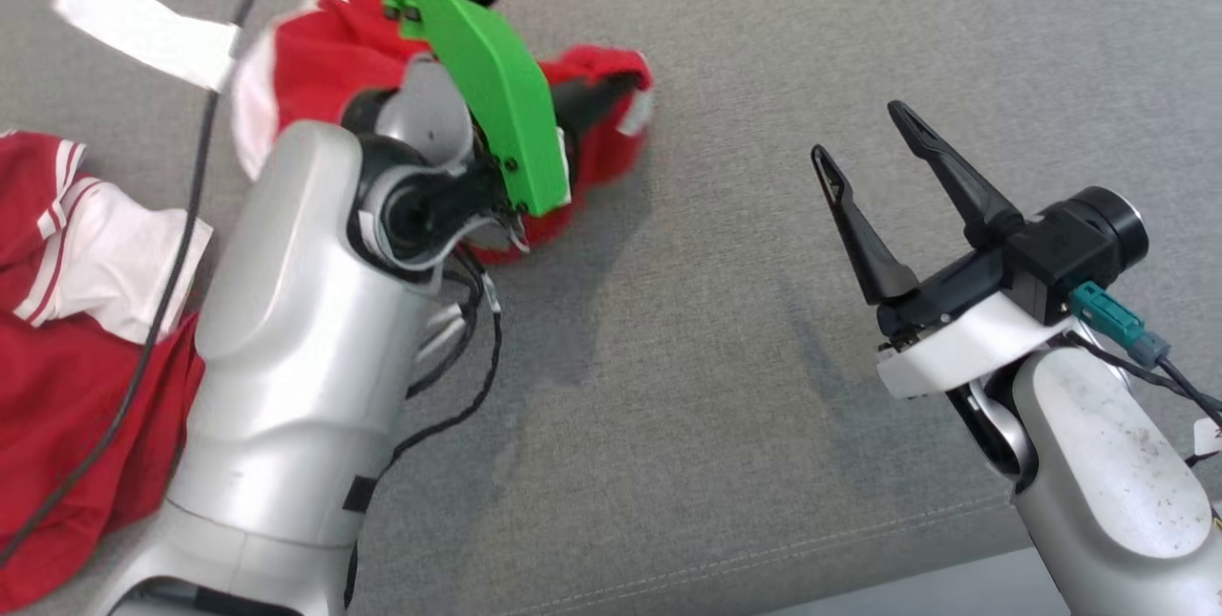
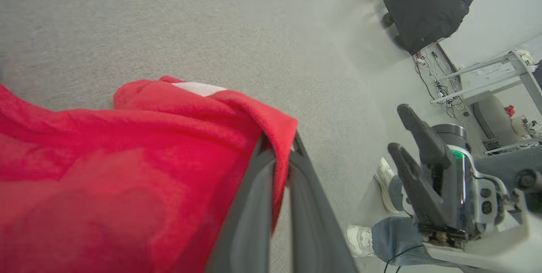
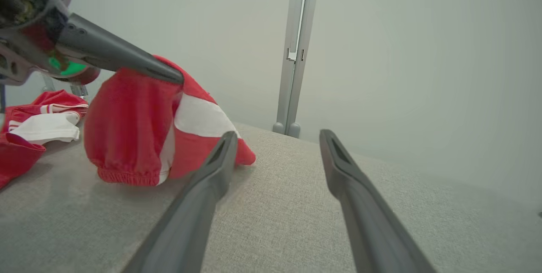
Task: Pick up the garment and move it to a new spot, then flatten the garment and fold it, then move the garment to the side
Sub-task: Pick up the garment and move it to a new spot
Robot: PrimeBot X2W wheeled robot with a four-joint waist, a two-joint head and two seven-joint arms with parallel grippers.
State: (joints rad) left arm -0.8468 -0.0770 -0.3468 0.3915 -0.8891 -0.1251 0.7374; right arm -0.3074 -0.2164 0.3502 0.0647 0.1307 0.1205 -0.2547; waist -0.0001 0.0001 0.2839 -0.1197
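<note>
My left gripper is shut on a fold of the red garment, which has white panels. In the left wrist view the two fingers press together with the red garment pinched at the left gripper. The right wrist view shows the left gripper holding up the garment, whose cuffed hem touches the grey table. My right gripper stands open to the right, apart from the cloth, with nothing between its fingers. The right gripper also appears at the left wrist view's right side.
A second red and white garment lies at the table's left. A white strip and a black cable are at the far left. The table's front edge is near. A person's feet stand beside the table.
</note>
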